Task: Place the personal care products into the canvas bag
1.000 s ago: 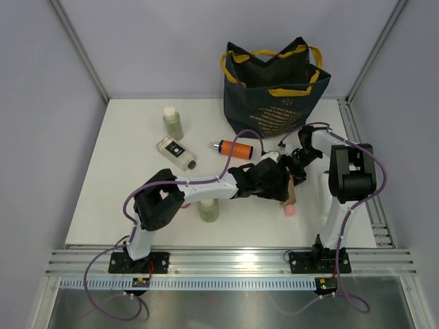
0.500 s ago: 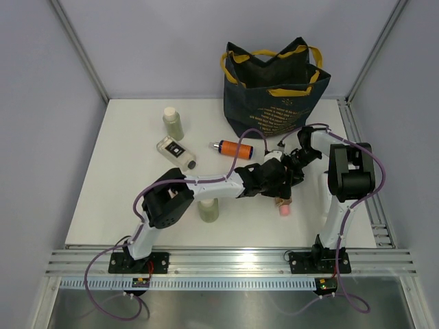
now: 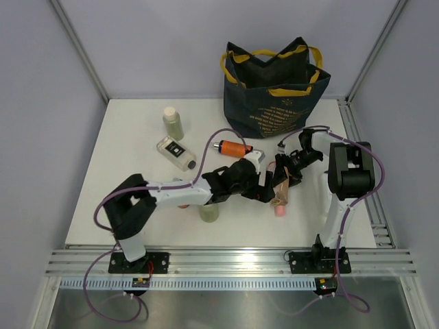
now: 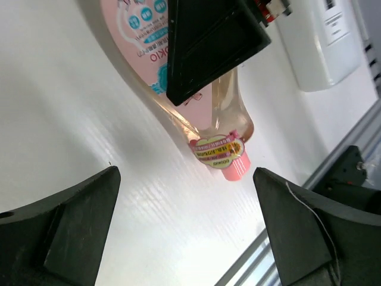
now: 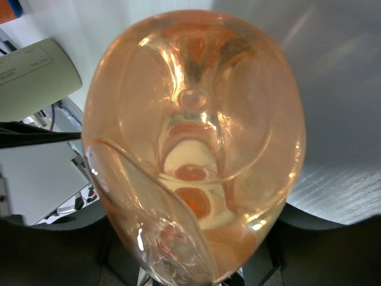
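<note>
The peach teardrop bottle [image 3: 281, 195] hangs tilted, its pink cap [image 3: 280, 210] down at the table. My right gripper [image 3: 285, 173] is shut on its wide body, and that body's base fills the right wrist view [image 5: 193, 137]. In the left wrist view the same bottle [image 4: 221, 122] shows with a black right finger [image 4: 208, 42] across it. My left gripper [image 3: 265, 190] stands open just left of the bottle, with nothing between its fingers [image 4: 65, 229]. The navy canvas bag [image 3: 274, 92] stands open at the back.
An orange bottle [image 3: 232, 147] lies in front of the bag. A clear black-labelled bottle [image 3: 177, 153] and a pale green bottle [image 3: 173, 122] sit at back left. Another pale green bottle [image 3: 209, 211] stands under my left arm. Rails run along the table's right edge [image 3: 362, 171].
My left arm has drawn back to the left, off the peach bottle. The right gripper keeps the bottle, which now stands steeper with its cap a little further left.
</note>
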`<state>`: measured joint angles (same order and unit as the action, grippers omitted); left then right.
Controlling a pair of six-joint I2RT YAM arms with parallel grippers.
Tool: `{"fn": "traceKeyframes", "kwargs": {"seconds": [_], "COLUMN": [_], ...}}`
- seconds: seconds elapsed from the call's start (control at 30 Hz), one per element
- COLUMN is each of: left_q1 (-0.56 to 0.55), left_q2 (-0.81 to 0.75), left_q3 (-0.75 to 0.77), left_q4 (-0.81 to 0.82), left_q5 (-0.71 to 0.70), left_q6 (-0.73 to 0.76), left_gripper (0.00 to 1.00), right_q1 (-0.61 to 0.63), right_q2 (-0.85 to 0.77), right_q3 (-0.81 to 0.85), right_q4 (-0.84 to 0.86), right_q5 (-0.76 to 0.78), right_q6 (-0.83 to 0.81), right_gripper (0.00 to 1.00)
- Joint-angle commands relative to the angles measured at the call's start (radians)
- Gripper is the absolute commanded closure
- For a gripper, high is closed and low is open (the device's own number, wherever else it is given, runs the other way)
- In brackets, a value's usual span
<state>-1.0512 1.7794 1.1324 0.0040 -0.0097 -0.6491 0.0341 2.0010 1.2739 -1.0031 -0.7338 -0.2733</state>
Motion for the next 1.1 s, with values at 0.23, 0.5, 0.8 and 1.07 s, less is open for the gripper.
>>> {"fn": "traceKeyframes", "kwargs": {"seconds": [0.23, 0.5, 0.8, 1.07], "left_q1": [0.082, 0.129, 0.183, 0.214], "left_q2": [-0.176, -0.215, -0.354, -0.431], "left_q3": [-0.028, 0.007, 0.056, 0.041], "left_q4": [0.007, -0.002, -0.110, -0.159], "left_q5": [-0.068, -0.065, -0.090, -0.098], "left_q6": [0.006, 0.031, 0.094, 0.082], "left_gripper": [0.01, 0.01, 0.01, 0.01], "right_q1": [-0.092, -0.154, -0.233, -0.244], "right_q2": [0.019, -0.011, -0.114, -0.212], "right_q3": [0.039, 0.050, 0.110, 0.122], "right_q4": [-0.187, -0.366, -0.626, -0.632], "right_q5": [-0.374, -0.549, -0.674, -0.737], "right_q6": [-0.182, -0.433, -0.684, -0.612], "right_gripper": [0.90, 0.90, 1.00, 1.00]}}
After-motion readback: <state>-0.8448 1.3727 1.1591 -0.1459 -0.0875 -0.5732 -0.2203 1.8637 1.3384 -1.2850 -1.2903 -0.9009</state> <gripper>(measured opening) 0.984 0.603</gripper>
